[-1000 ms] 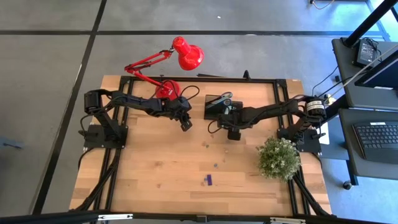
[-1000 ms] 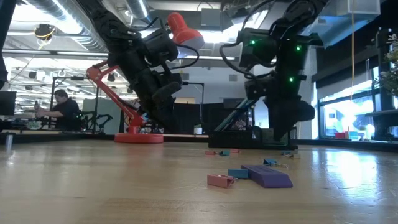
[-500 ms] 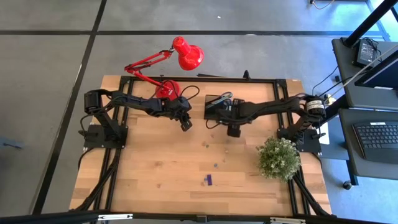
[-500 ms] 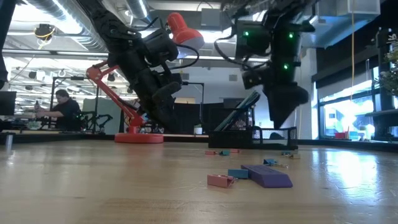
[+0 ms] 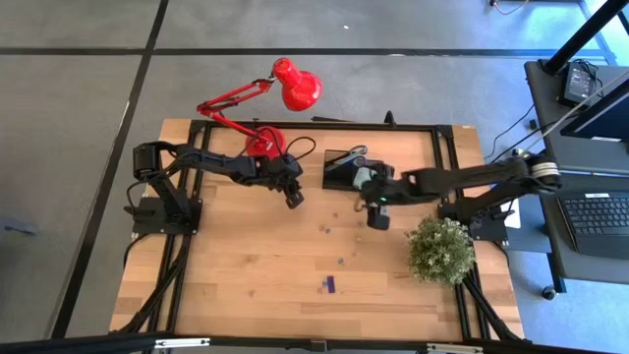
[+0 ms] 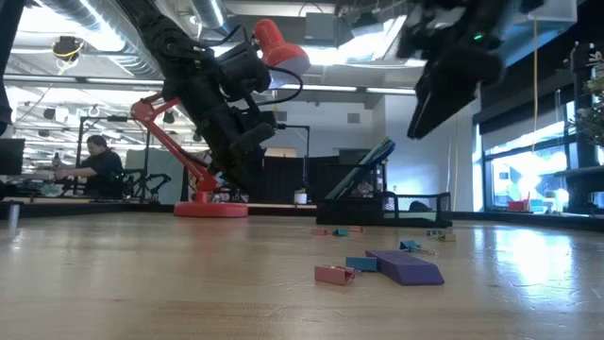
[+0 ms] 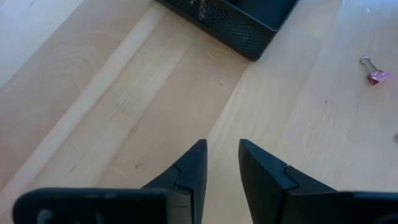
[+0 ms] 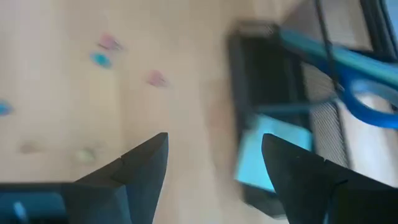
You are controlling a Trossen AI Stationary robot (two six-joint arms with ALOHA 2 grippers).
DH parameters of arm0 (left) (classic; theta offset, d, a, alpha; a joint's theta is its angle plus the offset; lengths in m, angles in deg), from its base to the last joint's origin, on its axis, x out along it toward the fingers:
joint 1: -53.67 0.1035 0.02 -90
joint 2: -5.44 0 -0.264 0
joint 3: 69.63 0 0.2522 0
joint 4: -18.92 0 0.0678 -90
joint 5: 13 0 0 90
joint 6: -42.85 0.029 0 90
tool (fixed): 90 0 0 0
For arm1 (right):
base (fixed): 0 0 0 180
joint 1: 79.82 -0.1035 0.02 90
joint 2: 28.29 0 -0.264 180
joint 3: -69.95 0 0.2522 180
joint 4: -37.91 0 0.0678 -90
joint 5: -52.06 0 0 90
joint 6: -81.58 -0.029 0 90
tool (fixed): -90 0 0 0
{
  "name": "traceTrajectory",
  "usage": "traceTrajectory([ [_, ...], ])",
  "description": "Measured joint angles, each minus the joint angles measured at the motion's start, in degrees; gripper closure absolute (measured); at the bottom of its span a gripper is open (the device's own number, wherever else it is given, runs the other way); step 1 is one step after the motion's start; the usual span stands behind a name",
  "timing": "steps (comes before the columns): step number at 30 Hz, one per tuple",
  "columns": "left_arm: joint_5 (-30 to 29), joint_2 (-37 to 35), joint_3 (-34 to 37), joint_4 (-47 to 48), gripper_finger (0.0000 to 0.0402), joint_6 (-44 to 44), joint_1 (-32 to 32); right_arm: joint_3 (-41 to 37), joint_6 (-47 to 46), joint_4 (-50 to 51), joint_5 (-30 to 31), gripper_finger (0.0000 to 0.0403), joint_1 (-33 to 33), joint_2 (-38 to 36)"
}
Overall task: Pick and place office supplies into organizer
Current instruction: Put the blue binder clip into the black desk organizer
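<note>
The black organizer stands at the table's far middle. It holds blue-handled scissors that stick up at a slant and a pale green sticky-note pad. My right gripper hangs open high above the table, just near-right of the organizer, with nothing between its fingers. My left gripper waits left of the organizer, pointing down at bare wood, its fingers a little apart and empty. A purple piece and small coloured clips lie on the table nearer the front.
A red desk lamp stands at the far left behind my left arm. A green plant sits at the right edge, close to my right arm. A pink binder clip lies near the organizer. Bare wood fills the near half.
My right gripper has risen from table height beside the organizer to well above it. It has drawn back a little toward the near right and tipped as it rose. My left arm has kept still.
</note>
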Motion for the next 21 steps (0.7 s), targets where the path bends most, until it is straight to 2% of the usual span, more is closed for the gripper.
traceTrajectory([
  [7, 0.0, 0.0, 0.0, -0.4, 0.0316, -1.2, -0.1, -11.4, 0.1, -9.3, -0.8, 0.014, -2.7, -9.2],
  [16, 0.0, 0.0, 0.0, -0.9, 0.0316, -1.2, -0.2, -24.4, 0.5, -20.6, -1.9, 0.014, -2.8, -18.7],
  [21, 1.7, 0.0, 0.0, -0.9, 0.0316, 7.3, -0.7, -30.4, 1.1, -25.1, -2.8, 0.014, -2.8, -23.7],
])
